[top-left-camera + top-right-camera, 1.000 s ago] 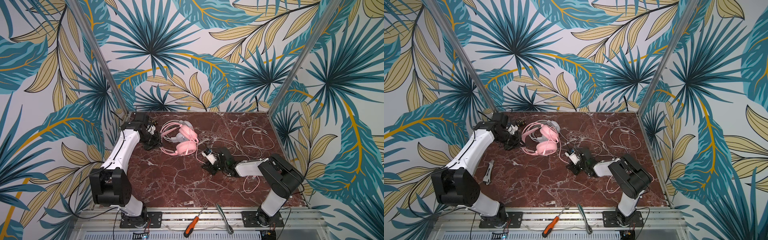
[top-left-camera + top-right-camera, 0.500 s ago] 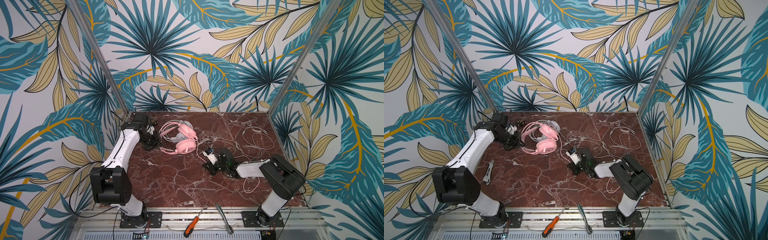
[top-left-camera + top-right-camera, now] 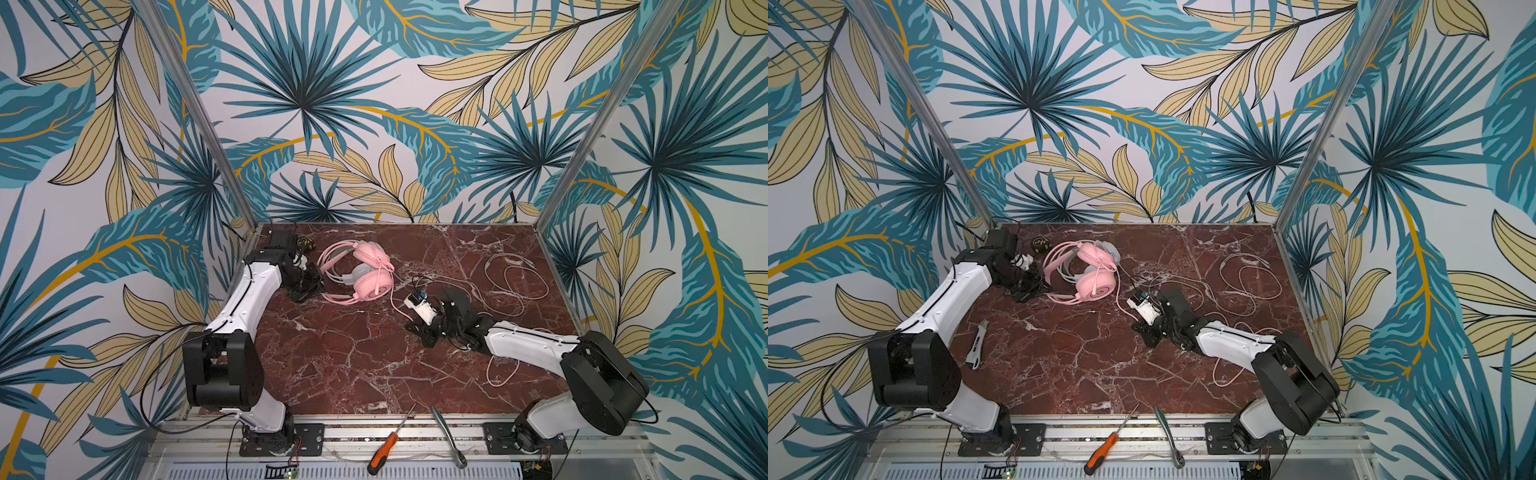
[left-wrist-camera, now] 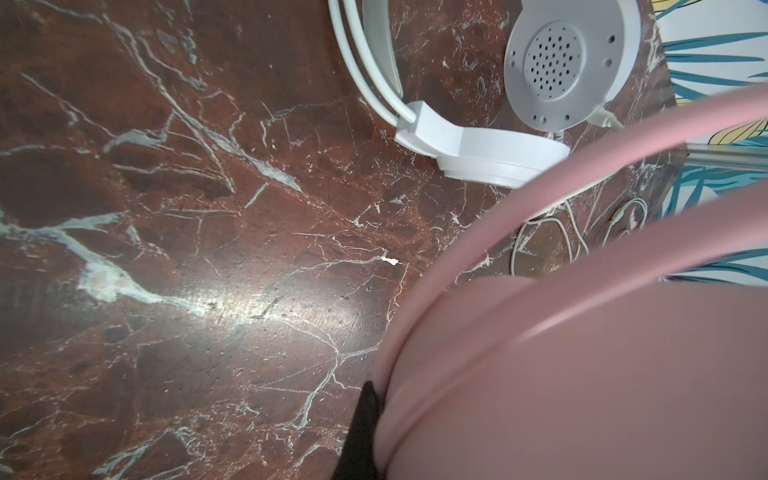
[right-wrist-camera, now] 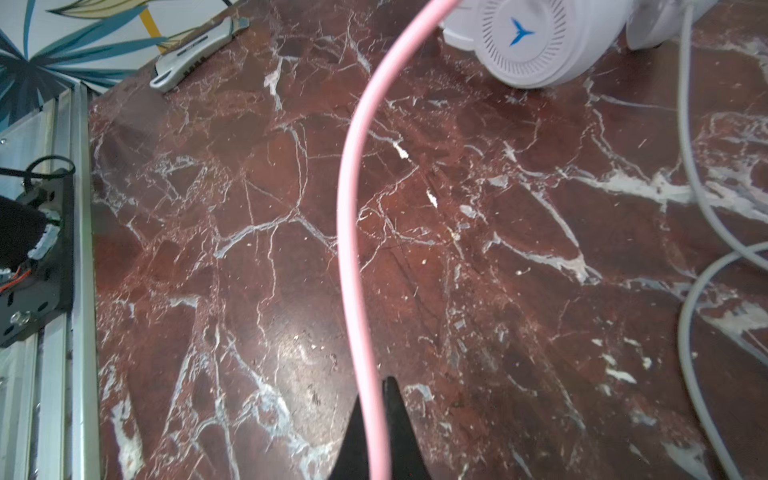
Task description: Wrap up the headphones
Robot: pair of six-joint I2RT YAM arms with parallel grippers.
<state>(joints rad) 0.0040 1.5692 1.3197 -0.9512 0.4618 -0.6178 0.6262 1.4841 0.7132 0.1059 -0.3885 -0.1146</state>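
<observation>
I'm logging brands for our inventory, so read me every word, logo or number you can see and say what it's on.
No readable words or numbers anywhere in these views.
Blue three-pronged logo, no letters: on the outer cup of the white headset.
Dark marks along the silver tool: too blurred to read as text.

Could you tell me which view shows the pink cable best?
The right wrist view: the pink cable runs close up, pinched in the right claw. In both top views it is a thin line from the pink headset to that claw. The left wrist view shows the headset's band, no pink cable.
</observation>
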